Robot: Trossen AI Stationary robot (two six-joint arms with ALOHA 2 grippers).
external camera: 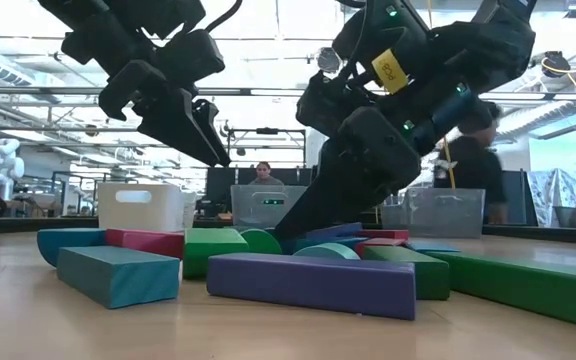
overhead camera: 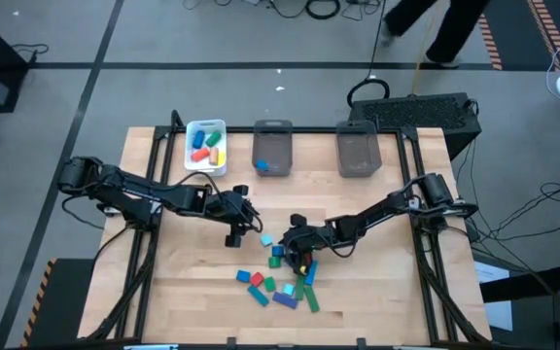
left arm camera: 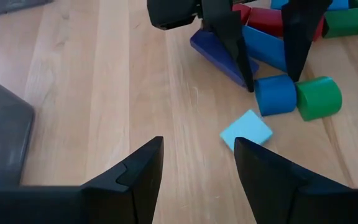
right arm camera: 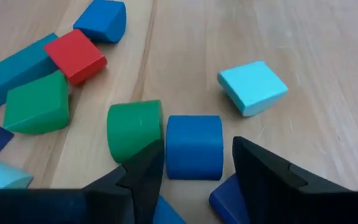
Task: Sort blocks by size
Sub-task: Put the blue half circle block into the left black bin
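A wooden table (overhead camera: pixel 163 292) is carrying everything. At its far edge a white tray (overhead camera: pixel 205 146) holding several coloured blocks is standing beside two grey bins (overhead camera: pixel 272 148), the nearer of which is holding a blue block.

The left arm is reaching in from the left; the left gripper (overhead camera: pixel 243 222) is hanging above bare wood just left of the pile, its fingers (left arm camera: pixel 135 180) standing apart with nothing between them. The right arm is reaching in from the right; the right gripper (overhead camera: pixel 295 243) is pointing down into the pile, its fingers (right arm camera: pixel 263 177) spread and straddling a short blue block (right arm camera: pixel 193 146) without closing on it.

The blocks (overhead camera: pixel 278 277) are lying in a loose cluster near the table's centre front. In the low view, a long purple bar (external camera: pixel 313 283) is lying nearest the camera, with a teal bar (external camera: pixel 118 272) beside it. In the right wrist view, a green block (right arm camera: pixel 134 129) is touching the short blue block, while a light-blue cube (right arm camera: pixel 252 87) is lying apart from both, and a red block (right arm camera: pixel 74 56) is resting against a teal bar.
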